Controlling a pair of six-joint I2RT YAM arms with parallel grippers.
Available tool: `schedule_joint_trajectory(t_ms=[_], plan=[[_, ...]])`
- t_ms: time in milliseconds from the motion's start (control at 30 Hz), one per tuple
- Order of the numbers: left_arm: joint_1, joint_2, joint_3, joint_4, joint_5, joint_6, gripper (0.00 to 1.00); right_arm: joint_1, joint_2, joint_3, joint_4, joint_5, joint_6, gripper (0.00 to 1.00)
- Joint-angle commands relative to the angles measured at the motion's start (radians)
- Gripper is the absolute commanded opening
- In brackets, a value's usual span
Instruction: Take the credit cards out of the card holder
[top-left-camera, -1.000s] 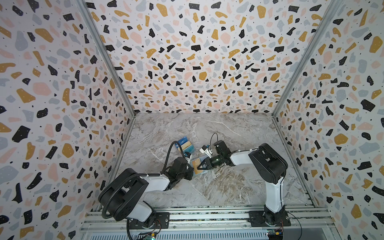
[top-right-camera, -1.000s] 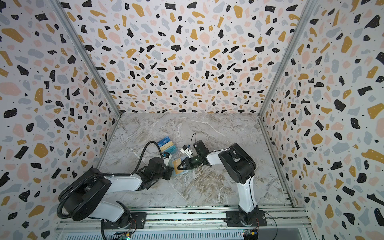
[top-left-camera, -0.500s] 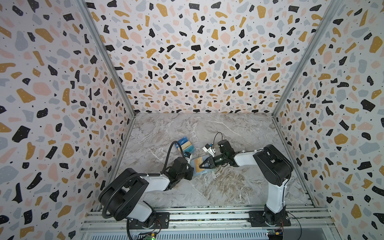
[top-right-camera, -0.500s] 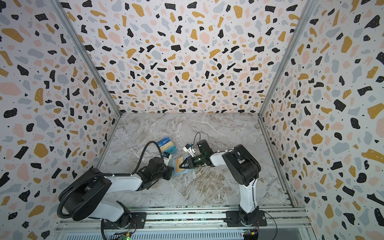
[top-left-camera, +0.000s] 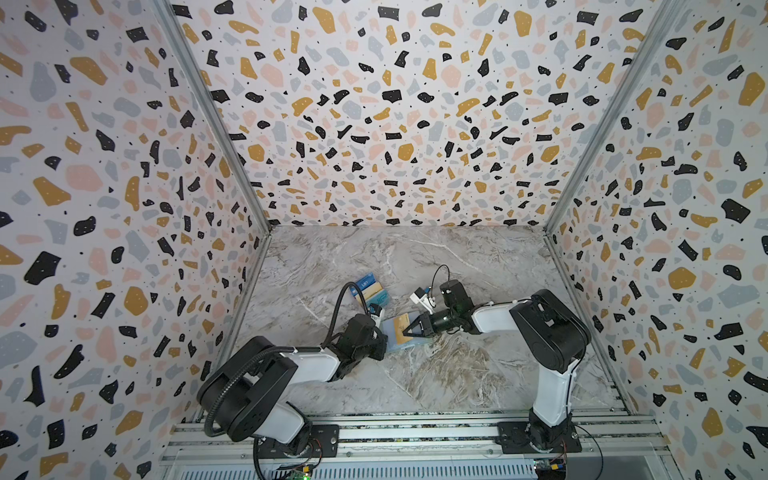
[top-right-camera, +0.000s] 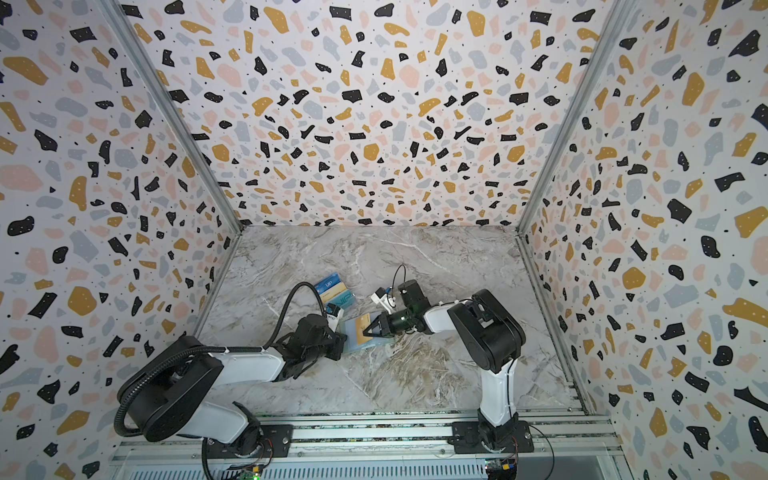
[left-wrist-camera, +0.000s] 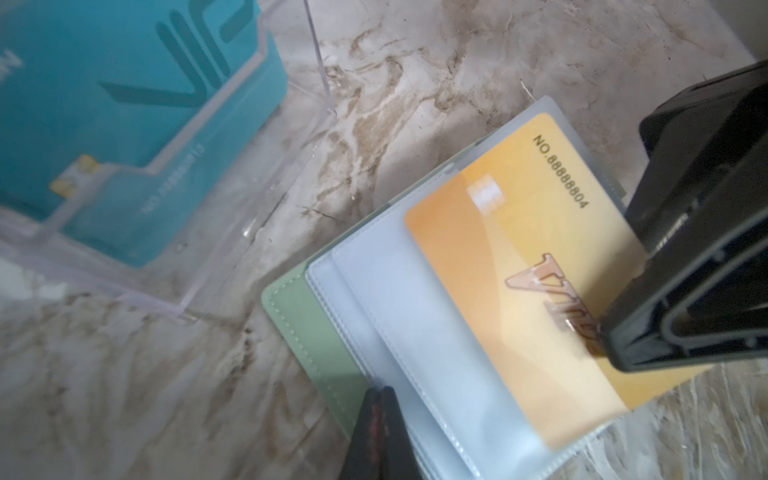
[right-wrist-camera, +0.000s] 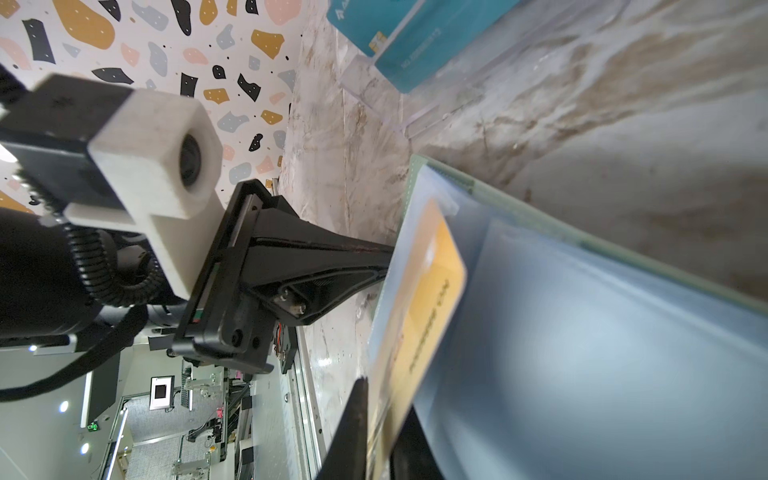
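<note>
**Right jaws:** narrow, closing on the free edge of the tan-gold card (left-wrist-camera: 511, 266), with one finger (right-wrist-camera: 355, 419) on either side of it. They sit at lower centre of the frame in both top views, reaching in from the right.

**Tan-gold card:** numbered "NO.88888804". One end sits inside a clear sleeve (left-wrist-camera: 415, 332) of the card holder (left-wrist-camera: 307, 332), and the other end is out past the sleeve.

**Left jaws:** shut together, tips (right-wrist-camera: 382, 251) touching the holder's edge opposite the right jaws. It cannot be told whether they pinch that edge.

**Card holder:** mint-green cover, lying open with its sleeves showing. It is at lower centre of the frame in both top views, between the two arms.

**Clear stand** (left-wrist-camera: 232, 257)**:** near the holder but apart from it, up and to the left of it in both top views. Its front tier holds the teal card (left-wrist-camera: 104, 104) with large "VIP" lettering, and the dark blue card (top-left-camera: 363, 282) is at the back.

**Surface** (top-left-camera: 436, 257)**:** grey marble pattern, carrying the holder and the stand.
</note>
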Motion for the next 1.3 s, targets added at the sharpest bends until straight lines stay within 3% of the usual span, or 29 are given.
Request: schedule_joint_trajectory(t_ms=[0,267,500,733,1033,1167,1267], plan=[[-0.003,0.009,-0.026,-0.044,-0.027,0.002,0.00,-0.008,-0.054,-0.008,-0.004,0.008,-0.002,0.11],[-0.003,-0.015,-0.025,-0.041,-0.030,0.017,0.00,-0.029,-0.077,-0.026,-0.039,0.037,-0.018,0.09],[-0.003,-0.054,-0.033,-0.016,-0.026,0.030,0.19,-0.030,-0.132,-0.005,-0.181,0.143,-0.104,0.08],[-0.003,-0.181,-0.039,-0.022,-0.018,0.049,0.37,-0.029,-0.213,-0.006,-0.237,0.211,-0.192,0.06],[-0.003,-0.331,0.007,-0.138,-0.019,0.081,0.48,-0.028,-0.333,0.012,-0.335,0.246,-0.375,0.05],[-0.002,-0.378,0.031,-0.153,0.097,0.107,0.54,-0.028,-0.364,0.042,-0.418,0.230,-0.470,0.05],[0.001,-0.407,0.052,-0.147,0.249,0.116,0.55,-0.029,-0.385,0.054,-0.464,0.178,-0.532,0.03]])
